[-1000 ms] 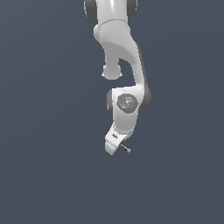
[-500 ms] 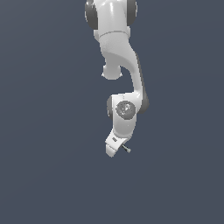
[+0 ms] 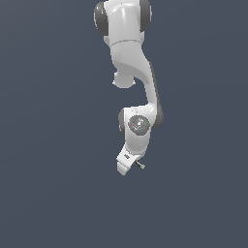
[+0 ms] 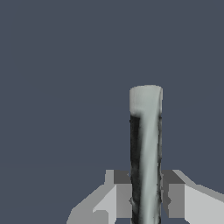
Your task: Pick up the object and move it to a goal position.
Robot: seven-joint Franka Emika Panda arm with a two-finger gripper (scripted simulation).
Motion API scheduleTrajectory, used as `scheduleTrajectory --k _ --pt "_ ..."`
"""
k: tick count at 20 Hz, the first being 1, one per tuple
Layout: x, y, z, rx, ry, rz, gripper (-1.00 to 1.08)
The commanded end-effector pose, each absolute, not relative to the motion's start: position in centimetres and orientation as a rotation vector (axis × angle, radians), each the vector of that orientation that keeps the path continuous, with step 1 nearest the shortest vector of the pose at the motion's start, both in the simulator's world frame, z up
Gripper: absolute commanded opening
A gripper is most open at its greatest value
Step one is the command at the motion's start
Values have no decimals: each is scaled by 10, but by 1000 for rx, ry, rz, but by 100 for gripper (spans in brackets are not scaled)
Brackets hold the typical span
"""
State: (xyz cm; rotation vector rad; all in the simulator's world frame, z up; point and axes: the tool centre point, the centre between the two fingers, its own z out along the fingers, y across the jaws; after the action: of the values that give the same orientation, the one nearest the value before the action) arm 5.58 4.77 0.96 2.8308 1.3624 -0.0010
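One stick (image 4: 146, 157), one arm, one end effector (image 4: 146, 194). Wrist view: the stick stands between the two fingers (image 4: 175, 197), each pressed against a side of its shaft, so the end effector is pinching the stick. From the fingers the shaft runs straight out away from the camera, grey with a dark streak along one side, and ends in a pale cap at the far end. The near end is cut off by the picture edge, so what sits at that end cannot be made out.

Exterior view: the white arm (image 3: 131, 63) hangs down from the top of the picture, upper links cropped by the top edge. Its end effector (image 3: 127, 164) points down and toward the exterior view's left. The stick (image 3: 141, 165) shows only as a tiny grey sliver poking out on the exterior view's right side of the fingers; too small there to tell tip from knob. Fingers themselves are hard to separate in this view. Background is flat dark grey-blue in both views, no tabletop edge discernible.
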Motion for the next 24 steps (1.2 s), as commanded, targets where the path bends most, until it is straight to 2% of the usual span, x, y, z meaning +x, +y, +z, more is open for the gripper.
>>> scheduleTrajectory --k 1,12,24 --pt "56 48 10 2831 1362 0 -100" --pt "58 60 18 2831 1362 0 -100" --pt "72 155 82 2831 1363 0 -100"
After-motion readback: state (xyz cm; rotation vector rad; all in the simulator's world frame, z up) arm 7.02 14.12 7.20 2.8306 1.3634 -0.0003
